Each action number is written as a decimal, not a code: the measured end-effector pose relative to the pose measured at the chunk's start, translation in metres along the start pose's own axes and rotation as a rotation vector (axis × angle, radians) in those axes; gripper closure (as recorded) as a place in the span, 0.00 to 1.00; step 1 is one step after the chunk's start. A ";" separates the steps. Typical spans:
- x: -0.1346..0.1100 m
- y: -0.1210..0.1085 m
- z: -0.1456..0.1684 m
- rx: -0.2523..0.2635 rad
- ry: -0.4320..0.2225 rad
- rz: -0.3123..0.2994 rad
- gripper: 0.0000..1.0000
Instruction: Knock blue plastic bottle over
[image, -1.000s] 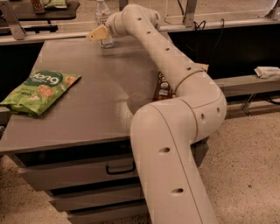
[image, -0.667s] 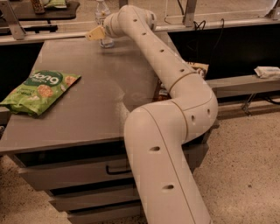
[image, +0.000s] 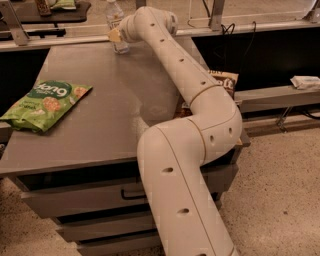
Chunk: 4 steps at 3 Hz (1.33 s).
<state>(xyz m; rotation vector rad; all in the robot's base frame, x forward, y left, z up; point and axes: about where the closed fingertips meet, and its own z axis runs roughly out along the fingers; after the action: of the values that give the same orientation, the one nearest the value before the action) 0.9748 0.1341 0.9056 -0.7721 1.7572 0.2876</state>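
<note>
The blue plastic bottle (image: 114, 17), clear with a white cap and a white label, stands upright at the far edge of the grey table (image: 110, 120). My gripper (image: 116, 35) is at the end of the long cream arm and sits right against the bottle's lower half, in front of it. It hides part of the bottle's body. The bottle's base shows just below the gripper.
A green snack bag (image: 46, 103) lies flat at the table's left edge. A brown snack bag (image: 223, 83) stands behind my arm at the right edge. Drawers sit under the table. A low shelf at the right holds a white object (image: 305, 81).
My arm's lower links have shifted a little to the left. The gripper stays against the bottle, which still stands upright.
</note>
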 end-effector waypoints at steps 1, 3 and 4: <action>-0.004 -0.013 -0.011 0.019 -0.008 0.005 0.85; -0.041 -0.031 -0.113 -0.057 -0.026 -0.100 1.00; -0.044 -0.018 -0.175 -0.166 0.003 -0.197 1.00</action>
<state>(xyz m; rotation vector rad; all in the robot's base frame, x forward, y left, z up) 0.8592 0.0389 1.0077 -1.0581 1.6595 0.3019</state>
